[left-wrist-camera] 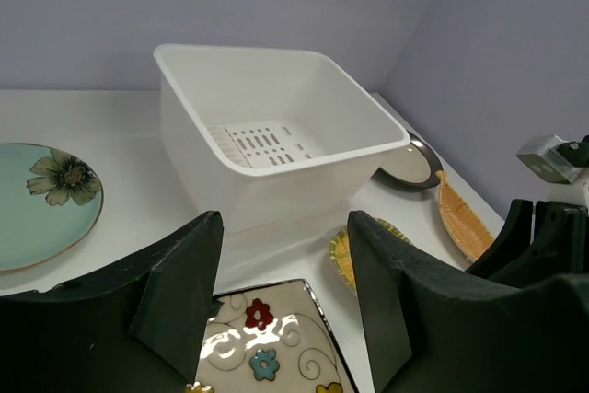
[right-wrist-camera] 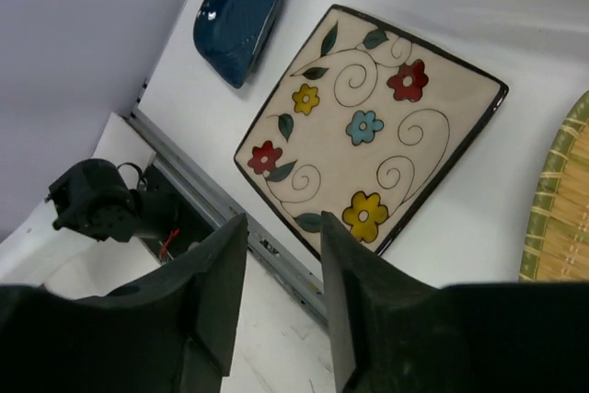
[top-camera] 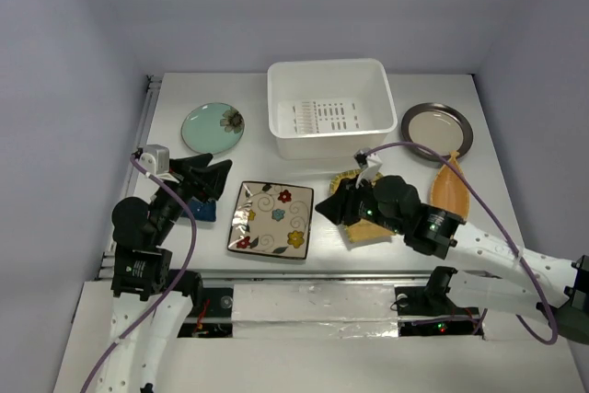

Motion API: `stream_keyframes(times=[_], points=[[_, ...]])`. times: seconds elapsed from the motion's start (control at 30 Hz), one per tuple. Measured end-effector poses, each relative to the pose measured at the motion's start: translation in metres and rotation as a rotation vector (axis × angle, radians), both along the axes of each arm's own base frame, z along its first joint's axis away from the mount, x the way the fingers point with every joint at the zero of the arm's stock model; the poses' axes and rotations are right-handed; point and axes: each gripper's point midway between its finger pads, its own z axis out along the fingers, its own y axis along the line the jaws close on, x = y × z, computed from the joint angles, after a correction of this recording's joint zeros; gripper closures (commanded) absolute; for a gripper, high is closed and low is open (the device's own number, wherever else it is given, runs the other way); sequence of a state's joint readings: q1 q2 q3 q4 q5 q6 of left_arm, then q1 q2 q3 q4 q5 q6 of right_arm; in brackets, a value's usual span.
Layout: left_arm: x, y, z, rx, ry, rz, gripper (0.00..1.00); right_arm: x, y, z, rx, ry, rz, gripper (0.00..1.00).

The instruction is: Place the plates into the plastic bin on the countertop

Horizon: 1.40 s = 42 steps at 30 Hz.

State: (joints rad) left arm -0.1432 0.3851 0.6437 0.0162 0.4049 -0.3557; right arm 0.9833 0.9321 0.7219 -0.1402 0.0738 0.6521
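Left gripper (left-wrist-camera: 285, 260): jaws well apart, nothing between them, hanging near the small dark blue plate (top-camera: 202, 212); right gripper (right-wrist-camera: 283, 227): parted a little, empty, over the yellow ribbed plate (top-camera: 366, 230). All six plates lie on the countertop (top-camera: 322, 253) outside the plastic bin (top-camera: 327, 147); mint-green plate (top-camera: 213, 127) to its left; dark-rimmed round plate (top-camera: 436, 129) and orange leaf plate (top-camera: 447, 188) to its right; cream square floral plate (top-camera: 271, 219) in front.

Nothing really readable here. The closest thing is the plastic bin (top-camera: 324, 144): its floor has rows of small dark slots, not letters or numbers. In the left wrist view they just look like short dashes in a grid.
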Motion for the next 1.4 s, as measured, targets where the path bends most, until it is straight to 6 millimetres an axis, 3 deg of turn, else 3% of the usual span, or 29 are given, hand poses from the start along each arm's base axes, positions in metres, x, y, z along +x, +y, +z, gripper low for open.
stream_keyframes(times=[0.07, 0.13, 0.17, 0.2, 0.23, 0.33, 0.4, 0.47, 0.57, 0.6, 0.7, 0.83, 0.9, 1.0, 1.2, 1.4], points=[[0.000, 0.000, 0.000, 0.001, -0.001, 0.001, 0.46, 0.001, 0.002, 0.001, 0.042, 0.000, -0.020, 0.49], [0.000, 0.000, 0.000, 0.004, 0.000, 0.002, 0.46, -0.003, 0.003, -0.005, 0.080, 0.019, -0.031, 0.50], [0.000, 0.000, -0.001, 0.005, -0.001, 0.000, 0.49, -0.006, 0.002, -0.014, 0.084, 0.038, -0.036, 0.58], [0.000, -0.001, -0.001, 0.006, 0.000, -0.002, 0.52, -0.008, 0.001, -0.021, 0.092, 0.054, -0.043, 0.88], [-0.001, -0.001, -0.001, 0.007, 0.000, -0.004, 0.54, -0.011, 0.001, -0.030, 0.091, 0.072, -0.050, 0.99], [-0.001, -0.001, -0.001, 0.011, -0.001, -0.004, 0.70, -0.020, 0.001, -0.054, 0.078, 0.135, -0.067, 1.00], [0.000, -0.001, -0.001, 0.009, 0.001, -0.003, 0.94, -0.022, 0.004, -0.060, 0.078, 0.156, -0.085, 1.00], [0.001, 0.001, -0.002, 0.014, -0.001, 0.007, 1.00, -0.021, 0.007, -0.061, 0.094, 0.171, -0.111, 1.00], [0.002, 0.003, -0.002, 0.015, 0.001, 0.026, 1.00, -0.015, 0.007, -0.065, 0.136, 0.198, -0.172, 0.91], [0.003, 0.004, -0.003, 0.014, 0.004, 0.030, 1.00, -0.014, 0.006, -0.069, 0.145, 0.209, -0.194, 0.82], [0.004, 0.007, -0.005, 0.013, 0.012, 0.049, 1.00, -0.010, -0.001, -0.089, 0.139, 0.250, -0.262, 0.65], [0.005, 0.007, -0.005, 0.012, 0.016, 0.058, 0.96, -0.006, 0.003, -0.110, 0.121, 0.297, -0.304, 0.63], [0.005, 0.007, -0.006, 0.012, 0.017, 0.058, 0.89, -0.004, 0.010, -0.120, 0.124, 0.322, -0.315, 0.54], [0.005, 0.008, -0.006, 0.012, 0.018, 0.063, 0.80, -0.002, 0.017, -0.141, 0.109, 0.358, -0.331, 0.53], [0.003, 0.007, -0.006, 0.010, 0.018, 0.059, 0.75, 0.000, 0.023, -0.178, 0.074, 0.421, -0.373, 0.53], [0.003, 0.007, -0.006, 0.010, 0.018, 0.060, 0.74, 0.006, 0.042, -0.184, 0.150, 0.438, -0.363, 0.53]])
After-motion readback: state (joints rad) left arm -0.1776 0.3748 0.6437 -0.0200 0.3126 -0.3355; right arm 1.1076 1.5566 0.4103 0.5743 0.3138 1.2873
